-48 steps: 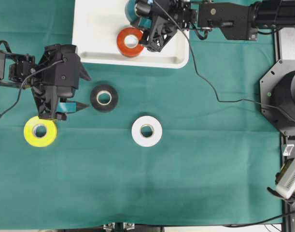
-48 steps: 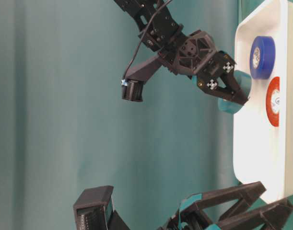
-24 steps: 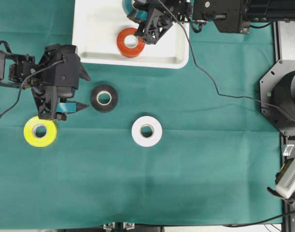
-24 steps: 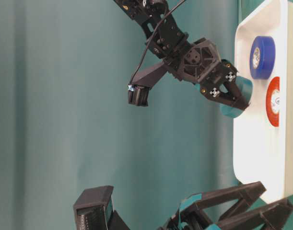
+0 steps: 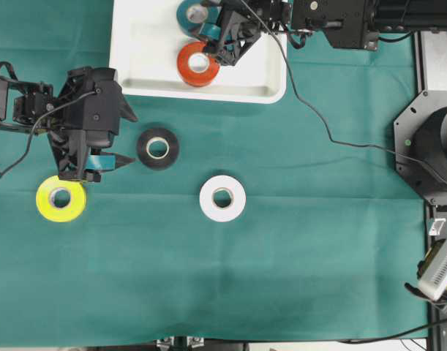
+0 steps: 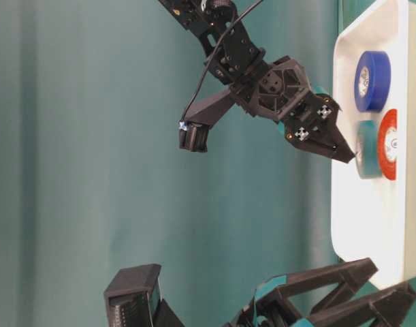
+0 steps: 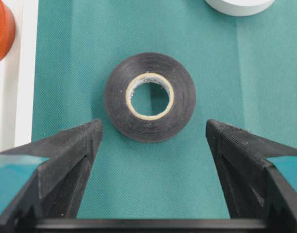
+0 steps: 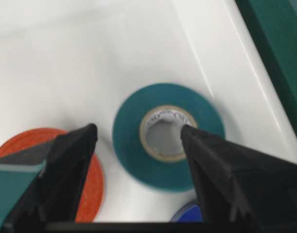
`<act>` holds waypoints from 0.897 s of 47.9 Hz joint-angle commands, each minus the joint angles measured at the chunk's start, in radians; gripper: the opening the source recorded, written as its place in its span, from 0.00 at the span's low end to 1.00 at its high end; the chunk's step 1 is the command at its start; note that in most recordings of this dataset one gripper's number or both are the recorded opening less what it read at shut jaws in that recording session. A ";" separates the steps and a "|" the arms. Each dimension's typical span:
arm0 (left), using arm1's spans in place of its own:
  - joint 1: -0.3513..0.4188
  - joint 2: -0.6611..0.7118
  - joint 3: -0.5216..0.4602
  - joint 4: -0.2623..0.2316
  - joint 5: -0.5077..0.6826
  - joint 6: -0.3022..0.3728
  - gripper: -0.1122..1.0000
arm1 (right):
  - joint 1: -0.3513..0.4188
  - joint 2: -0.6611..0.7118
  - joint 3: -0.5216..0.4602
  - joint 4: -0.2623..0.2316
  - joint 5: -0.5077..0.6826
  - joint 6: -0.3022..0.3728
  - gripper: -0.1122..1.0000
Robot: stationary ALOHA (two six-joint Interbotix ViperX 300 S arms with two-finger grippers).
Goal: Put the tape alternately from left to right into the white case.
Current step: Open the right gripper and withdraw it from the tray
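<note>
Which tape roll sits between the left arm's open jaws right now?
The black tape roll with the cream core, lying flat on the green cloth; the yellow and white rolls lie outside them.

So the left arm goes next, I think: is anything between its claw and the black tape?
Nothing visible. The black tape lies flat on the green cloth, just ahead of the open left claw, with bare cloth between.

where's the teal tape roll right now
In the overhead view the teal tape roll lies inside the white case near its top edge, just above the orange roll, below the open right pincer.
</note>
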 commanded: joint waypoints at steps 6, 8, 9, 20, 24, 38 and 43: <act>-0.003 -0.008 -0.008 -0.003 -0.006 0.002 0.46 | -0.003 -0.035 -0.020 -0.002 -0.005 0.003 0.80; -0.003 -0.008 -0.008 -0.003 -0.006 0.002 0.46 | -0.003 -0.035 -0.018 -0.002 -0.005 0.003 0.80; -0.002 -0.008 -0.008 -0.003 -0.006 0.002 0.46 | -0.003 -0.035 -0.017 -0.002 -0.005 0.003 0.80; -0.003 -0.012 -0.006 -0.003 -0.006 0.002 0.46 | 0.009 -0.074 0.009 -0.002 -0.002 0.003 0.80; -0.003 -0.014 -0.006 -0.003 -0.008 0.002 0.46 | 0.023 -0.101 0.028 -0.002 -0.002 0.002 0.80; -0.003 -0.014 -0.003 -0.003 -0.006 0.002 0.46 | 0.097 -0.202 0.109 -0.002 -0.006 0.003 0.80; -0.003 -0.014 -0.003 -0.002 -0.008 0.002 0.46 | 0.135 -0.241 0.141 -0.002 -0.009 0.003 0.80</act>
